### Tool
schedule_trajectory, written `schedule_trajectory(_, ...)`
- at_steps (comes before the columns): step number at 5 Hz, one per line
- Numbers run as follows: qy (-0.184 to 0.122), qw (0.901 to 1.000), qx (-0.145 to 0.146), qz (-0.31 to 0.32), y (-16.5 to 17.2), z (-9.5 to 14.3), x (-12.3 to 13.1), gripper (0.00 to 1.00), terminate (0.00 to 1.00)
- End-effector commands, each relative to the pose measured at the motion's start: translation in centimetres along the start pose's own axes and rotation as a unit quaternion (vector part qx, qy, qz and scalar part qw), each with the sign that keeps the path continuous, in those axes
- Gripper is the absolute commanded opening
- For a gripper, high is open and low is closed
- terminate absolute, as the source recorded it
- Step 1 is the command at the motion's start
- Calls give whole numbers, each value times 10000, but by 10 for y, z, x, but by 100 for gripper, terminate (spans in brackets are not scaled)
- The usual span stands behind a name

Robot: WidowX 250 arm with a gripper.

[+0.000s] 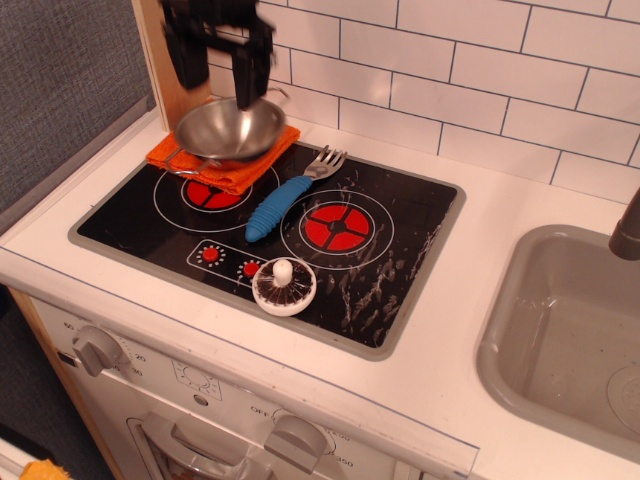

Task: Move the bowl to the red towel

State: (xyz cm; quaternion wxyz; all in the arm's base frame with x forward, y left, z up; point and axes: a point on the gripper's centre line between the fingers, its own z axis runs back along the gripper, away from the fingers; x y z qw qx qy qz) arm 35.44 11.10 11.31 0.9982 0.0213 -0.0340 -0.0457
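The shiny steel bowl (230, 128) sits upright on the orange-red towel (238, 174) at the back left corner of the stove top. The towel shows around the bowl's left, front and right sides. My gripper (216, 82) hangs just above the bowl's back rim, blurred by motion. Its two fingers (247, 78) stand wide apart and hold nothing. The right finger's tip is close to the bowl's far rim; I cannot tell whether it touches.
A blue-handled fork (281, 204) lies between the two red burners. A white knobbed disc (284, 286) sits at the black stove top's (400, 250) front. A grey sink (560, 330) is at the right. A tiled wall and a wooden panel (160, 70) stand behind.
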Motion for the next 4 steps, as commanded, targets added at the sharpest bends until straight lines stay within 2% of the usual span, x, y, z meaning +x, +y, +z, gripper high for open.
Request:
schedule_trajectory(1, -29, 9995, 71, -291, -35, 34, -37, 100, 0)
schedule_trajectory(2, 289, 9982, 453, -254, -40, 28, -49, 100, 0)
schedule_trajectory(3, 289, 9982, 453, -254, -40, 28, -49, 100, 0)
schedule_trajectory(4, 289, 9982, 453, -254, -40, 28, -49, 100, 100)
